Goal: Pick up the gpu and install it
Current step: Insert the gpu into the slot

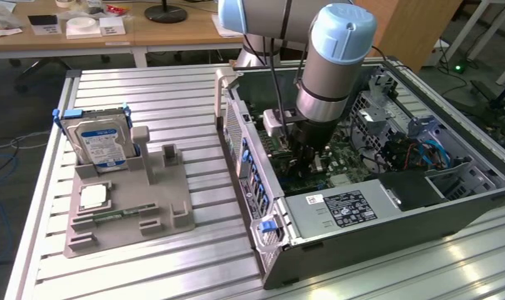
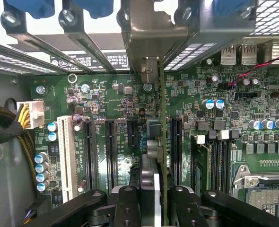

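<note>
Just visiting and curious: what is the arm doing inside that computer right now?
Gripper shut on thin green-and-black gpu card. Card edge-on, upright over green motherboard, at black slots. Silver bracket at case rear. Nothing blocking.

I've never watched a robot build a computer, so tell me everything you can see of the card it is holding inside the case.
The gpu is a thin flat card seen edge-on in the wrist view, its green circuit board edge running straight away from the gripper, whose black fingers clamp it from both sides. A silver metal bracket sits at its far end, against the case's rear slots. It stands upright over the motherboard, lined up among the long black expansion slots.
</note>
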